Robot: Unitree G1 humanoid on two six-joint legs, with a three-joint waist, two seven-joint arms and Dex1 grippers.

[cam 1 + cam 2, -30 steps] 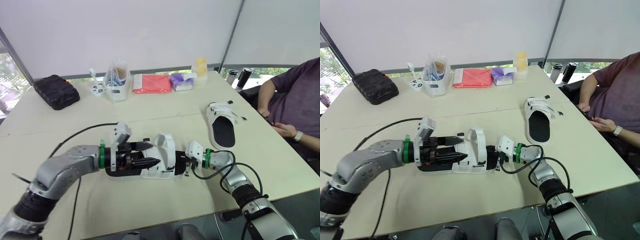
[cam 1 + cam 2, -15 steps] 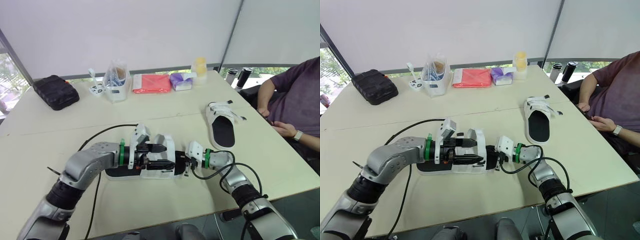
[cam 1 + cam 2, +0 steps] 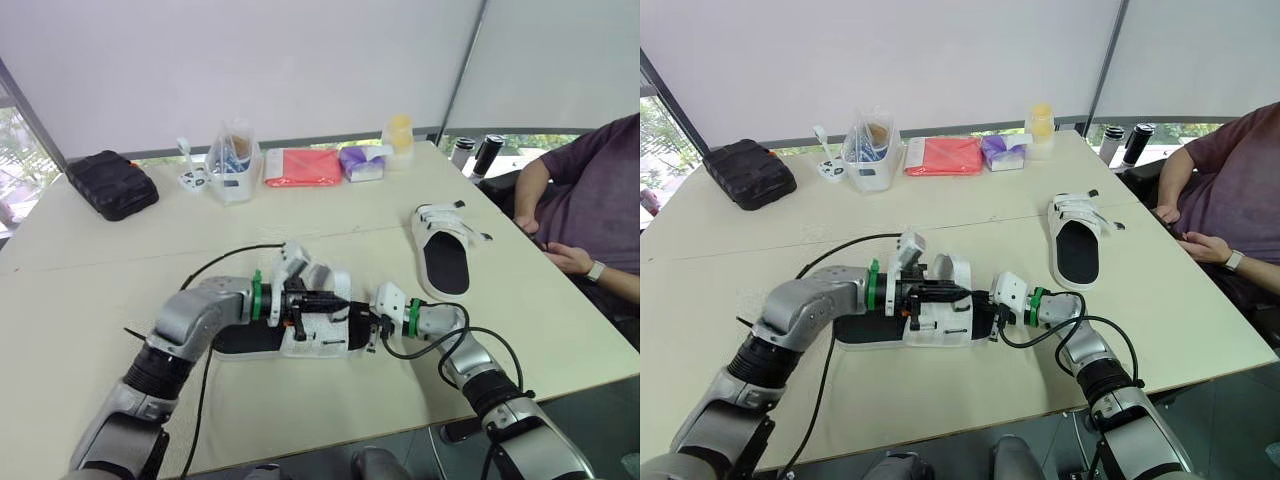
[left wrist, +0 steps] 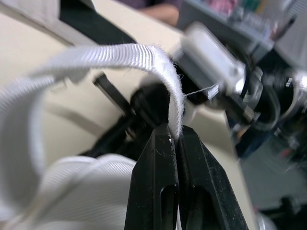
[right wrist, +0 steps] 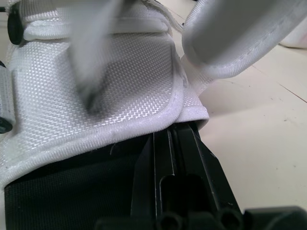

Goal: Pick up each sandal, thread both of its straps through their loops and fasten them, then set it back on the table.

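In the head views the near sandal (image 3: 318, 330) lies on the table (image 3: 80, 290), the other sandal (image 3: 446, 258) at its 2 o'clock; the wrist views add detail — left gripper (image 4: 175, 132) pinching a white strap (image 4: 139, 53), right gripper (image 5: 171, 134) pressed together beneath the white upper (image 5: 96, 76).

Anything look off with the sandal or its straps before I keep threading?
Only a small thing: the strap pinched in the left gripper has a fuzzy, fraying edge, and a loose thread trails from that edge. Otherwise the sandal rests flat on the table, its end held by the right gripper.
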